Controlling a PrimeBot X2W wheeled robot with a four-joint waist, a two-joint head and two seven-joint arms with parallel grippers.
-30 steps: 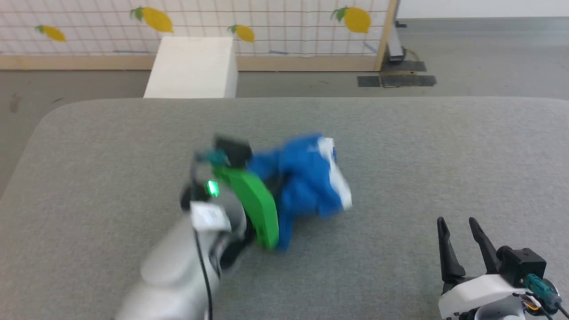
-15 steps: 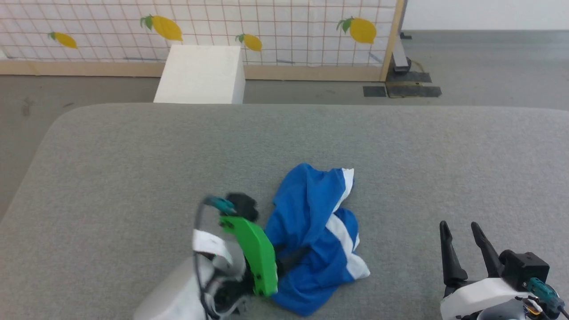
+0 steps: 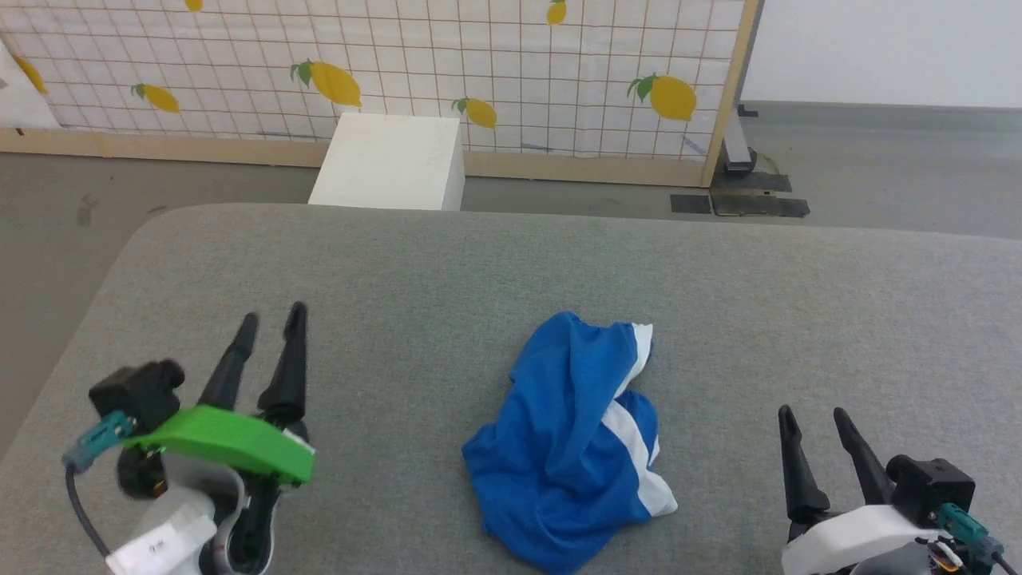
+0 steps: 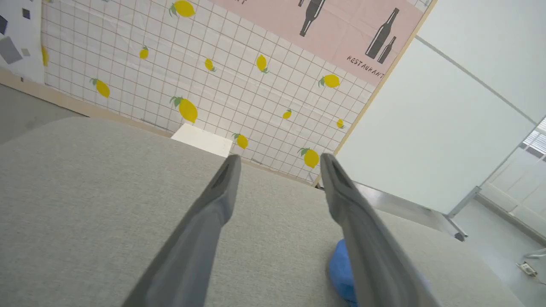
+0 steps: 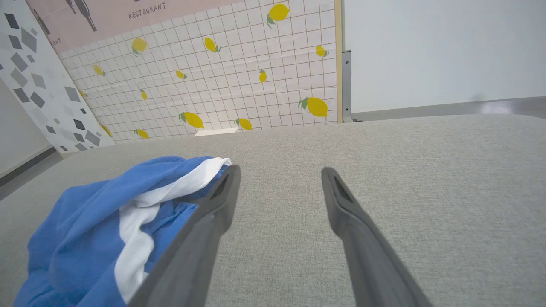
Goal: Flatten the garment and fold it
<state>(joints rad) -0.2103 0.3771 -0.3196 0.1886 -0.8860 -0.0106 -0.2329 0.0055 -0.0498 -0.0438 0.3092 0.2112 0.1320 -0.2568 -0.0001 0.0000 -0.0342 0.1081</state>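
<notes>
Garment (image 3: 571, 431) crumpled, left end effector (image 3: 274, 313), right end effector (image 3: 813, 413) both spread empty, poster (image 4: 341, 30) reads RESTAURANT

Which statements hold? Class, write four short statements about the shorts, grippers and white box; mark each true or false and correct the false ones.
1. The garment lies crumpled on the grey surface. True.
2. The left gripper clamps the garment. False: it is open and apart from it.
3. The right gripper is open and empty. True.
4. The white box stands on the grey surface. False: it stands on the floor beyond it.
</notes>
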